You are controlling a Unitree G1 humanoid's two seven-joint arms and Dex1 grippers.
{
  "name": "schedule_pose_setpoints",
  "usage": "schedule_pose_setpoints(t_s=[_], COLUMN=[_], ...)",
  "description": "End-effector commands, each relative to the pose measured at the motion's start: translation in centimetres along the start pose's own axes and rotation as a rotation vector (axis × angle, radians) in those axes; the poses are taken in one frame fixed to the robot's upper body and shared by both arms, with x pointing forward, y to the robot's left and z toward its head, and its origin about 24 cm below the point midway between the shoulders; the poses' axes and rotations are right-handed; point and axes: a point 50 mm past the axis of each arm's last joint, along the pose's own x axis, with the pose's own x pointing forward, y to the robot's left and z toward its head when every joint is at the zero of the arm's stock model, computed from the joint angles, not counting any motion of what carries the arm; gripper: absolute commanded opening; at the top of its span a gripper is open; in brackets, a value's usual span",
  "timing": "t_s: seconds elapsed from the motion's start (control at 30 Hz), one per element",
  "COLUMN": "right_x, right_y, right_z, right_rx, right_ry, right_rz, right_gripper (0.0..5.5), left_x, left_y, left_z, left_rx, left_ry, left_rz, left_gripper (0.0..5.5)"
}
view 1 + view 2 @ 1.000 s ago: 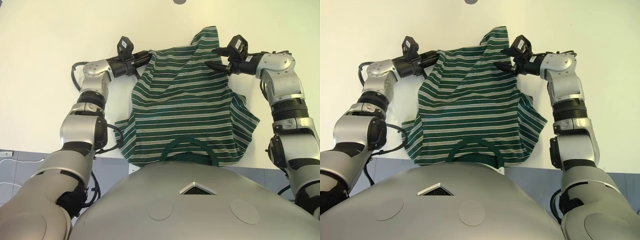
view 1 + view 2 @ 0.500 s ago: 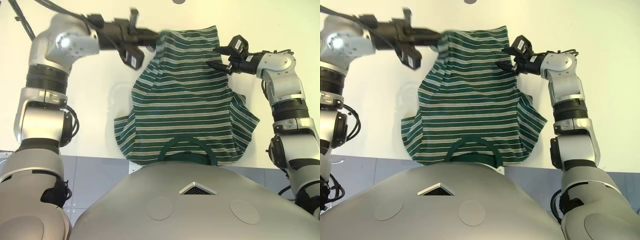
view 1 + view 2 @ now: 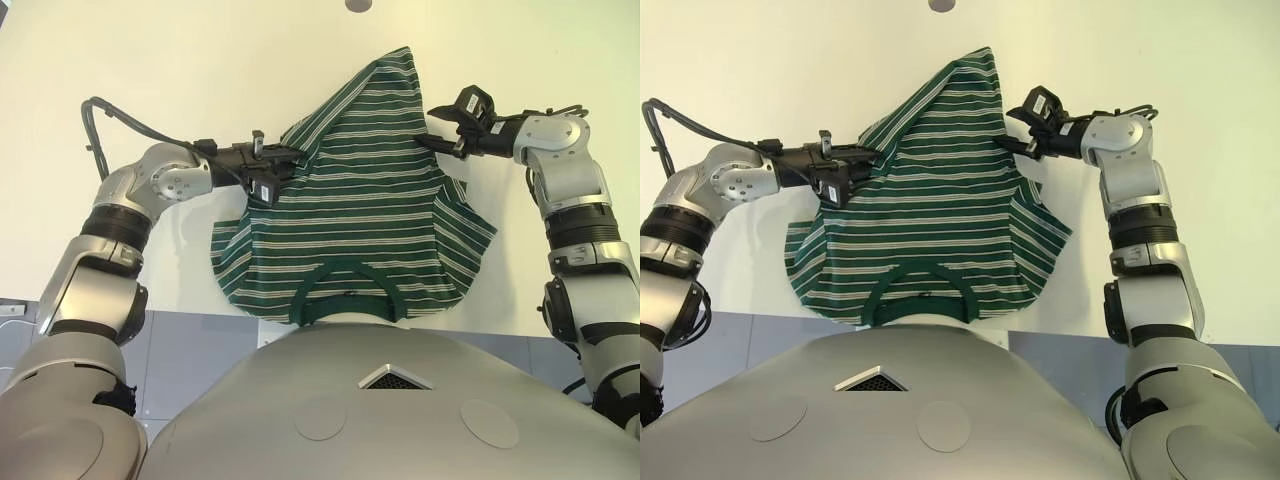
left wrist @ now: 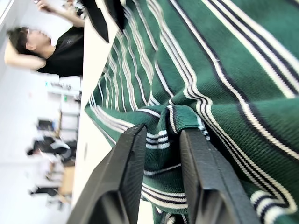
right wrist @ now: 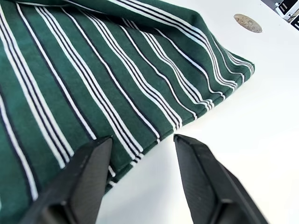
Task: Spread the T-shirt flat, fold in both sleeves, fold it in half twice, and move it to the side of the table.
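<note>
The green T-shirt [image 3: 360, 210] with white stripes lies on the cream table [image 3: 150, 60], collar [image 3: 350, 290] toward me at the near edge. Its far end is bunched into a peak [image 3: 395, 60]. My left gripper [image 3: 290, 158] is at the shirt's left side, shut on a fold of the cloth [image 4: 163, 126]. At the shirt's right side, my right gripper [image 3: 435, 125] stands open just above the table. Its fingers [image 5: 93, 158] straddle the shirt's edge [image 5: 154, 140] without pinching it.
A small round grey mark [image 3: 358, 4] sits on the table beyond the shirt. The table's near edge [image 3: 180, 306] runs just behind the collar, with grey floor [image 3: 190, 350] below it. Bare tabletop lies to both sides of the shirt.
My left arm moved toward me, still holding the cloth. The shirt slid left and its far end drew into a peak. The right gripper stayed nearly in place.
</note>
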Motion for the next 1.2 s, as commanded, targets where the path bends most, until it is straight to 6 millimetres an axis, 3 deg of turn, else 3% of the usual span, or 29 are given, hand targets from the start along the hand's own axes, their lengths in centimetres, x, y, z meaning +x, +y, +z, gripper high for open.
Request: schedule_pose_setpoints(t_s=[0.03,0.17,0.23,0.37,0.5,0.63,1.0,1.2], right_x=[-0.1,0.1,0.2,0.4,0.5,0.7,0.9,1.1], right_y=[-0.2,-0.1,-0.1,0.0,0.2,0.4,0.3,0.5], right_z=[0.4,0.5,0.5,0.4,0.3,0.1,0.3,0.2], right_rx=[-0.034,-0.037,-0.040,-0.039,-0.036,-0.034,-0.047,-0.049], right_ry=[0.007,0.002,0.003,0.004,0.006,0.009,0.016,0.017], right_rz=[-0.008,-0.009,-0.009,-0.009,-0.010,-0.010,-0.009,-0.011], right_gripper=[2.47,2.47,2.47,2.47,2.47,2.47,2.47,2.47], left_x=[-3.0,-5.1,-5.2,-4.3,-5.2,-5.5,-3.5,-3.5], left_y=[2.1,3.1,1.5,0.2,1.4,1.2,0.9,1.1], left_z=[-1.2,-4.1,-5.1,-4.3,-2.6,-1.7,-1.1,-1.2], left_rx=[-0.178,-0.471,-0.662,-0.860,-1.080,-1.149,-1.117,-1.116], left_ry=[0.064,0.180,0.223,0.157,-0.023,-0.048,-0.065,-0.072], left_rz=[0.109,0.302,0.294,0.264,0.253,0.191,0.147,0.147], left_gripper=[1.74,2.34,2.65,3.35,4.00,4.68,4.73,3.75])
